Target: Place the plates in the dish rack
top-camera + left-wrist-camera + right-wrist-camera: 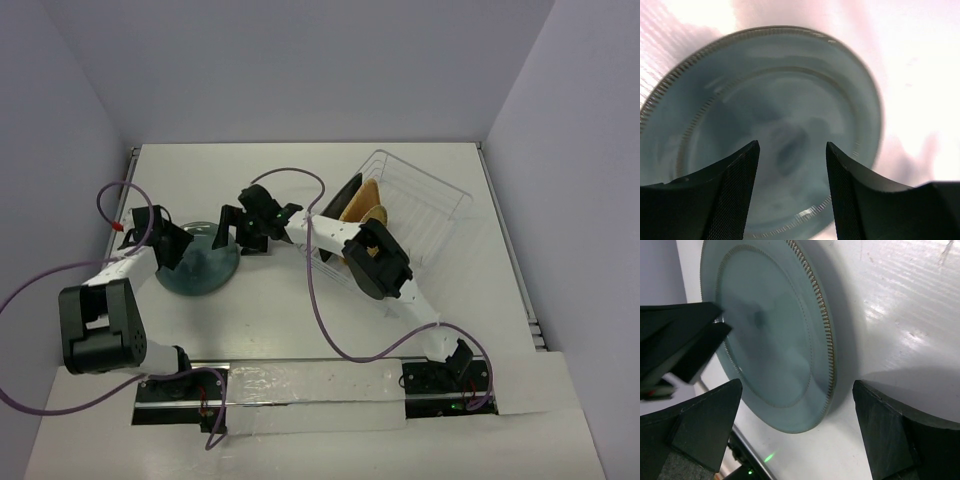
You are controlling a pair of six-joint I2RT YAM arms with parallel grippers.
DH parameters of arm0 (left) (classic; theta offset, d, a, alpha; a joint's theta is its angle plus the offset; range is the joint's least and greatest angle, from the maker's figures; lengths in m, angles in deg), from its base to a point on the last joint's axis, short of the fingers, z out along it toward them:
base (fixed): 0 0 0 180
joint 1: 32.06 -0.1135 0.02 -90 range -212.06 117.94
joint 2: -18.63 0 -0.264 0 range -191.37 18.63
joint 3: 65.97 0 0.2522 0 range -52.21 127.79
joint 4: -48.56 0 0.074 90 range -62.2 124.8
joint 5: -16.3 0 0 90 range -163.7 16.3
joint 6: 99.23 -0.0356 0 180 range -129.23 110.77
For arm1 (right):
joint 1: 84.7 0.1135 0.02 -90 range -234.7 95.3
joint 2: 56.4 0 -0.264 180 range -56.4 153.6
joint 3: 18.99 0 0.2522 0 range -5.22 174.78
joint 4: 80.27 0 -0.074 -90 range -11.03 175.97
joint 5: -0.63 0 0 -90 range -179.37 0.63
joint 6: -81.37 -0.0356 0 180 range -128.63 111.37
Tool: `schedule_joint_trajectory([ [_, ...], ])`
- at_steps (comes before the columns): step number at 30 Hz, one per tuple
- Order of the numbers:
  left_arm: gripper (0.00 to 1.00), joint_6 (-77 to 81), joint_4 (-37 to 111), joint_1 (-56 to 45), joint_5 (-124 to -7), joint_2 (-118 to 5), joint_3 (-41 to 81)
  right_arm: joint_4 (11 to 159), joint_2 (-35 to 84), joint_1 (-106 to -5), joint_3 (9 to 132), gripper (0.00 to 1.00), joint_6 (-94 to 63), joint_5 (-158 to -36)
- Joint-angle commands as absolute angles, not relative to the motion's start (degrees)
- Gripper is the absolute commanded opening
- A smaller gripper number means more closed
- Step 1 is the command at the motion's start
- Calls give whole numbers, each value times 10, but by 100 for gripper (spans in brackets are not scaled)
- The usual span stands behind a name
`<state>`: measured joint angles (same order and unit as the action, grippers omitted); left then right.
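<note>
The round teal-grey plate (205, 268) lies flat on the table at the left. It fills the left wrist view (765, 110) and shows in the right wrist view (770, 335). My left gripper (180, 245) is open and empty above the plate's left part (792, 150). My right gripper (238, 238) is open and empty at the plate's far right edge, its fingers standing either side of the rim (797, 395). The wire dish rack (425, 205) stands at the right and holds the black plate (343, 195), the yellow plate (362, 198) and the tan plate (374, 217) on edge.
Purple cables (320, 300) loop over the table between the arms. The right arm's links (380, 262) cross in front of the rack. Walls close in the table at the back and on both sides.
</note>
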<state>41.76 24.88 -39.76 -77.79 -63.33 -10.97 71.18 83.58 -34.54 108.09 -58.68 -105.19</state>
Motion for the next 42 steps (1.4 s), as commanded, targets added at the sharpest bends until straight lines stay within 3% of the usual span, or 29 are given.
schedule_joint_trajectory([
  [1, 63, 416, 249, -419, -777, -691, -105, 691, 873, -351, 1077, 99, -607, -1073],
  [14, 63, 421, 272, -425, -750, -753, -107, 695, 933, -348, 1129, 94, -641, -1120],
  [19, 63, 420, 276, -425, -742, -765, -106, 704, 940, -349, 1135, 78, -658, -1114],
  [22, 63, 419, 281, -425, -741, -769, -107, 729, 939, -348, 1124, 59, -669, -1119],
  [27, 63, 417, 289, -425, -723, -785, -109, 804, 922, -346, 1079, 42, -677, -1121],
  [33, 61, 415, 304, -425, -712, -772, -116, 934, 880, -343, 1012, 0, -656, -1129],
  [39, 63, 407, 310, -424, -683, -715, -120, 1034, 813, -339, 956, 0, -605, -1112],
  [42, 69, 398, 308, -422, -667, -635, -106, 1078, 755, -337, 921, 0, -554, -1095],
])
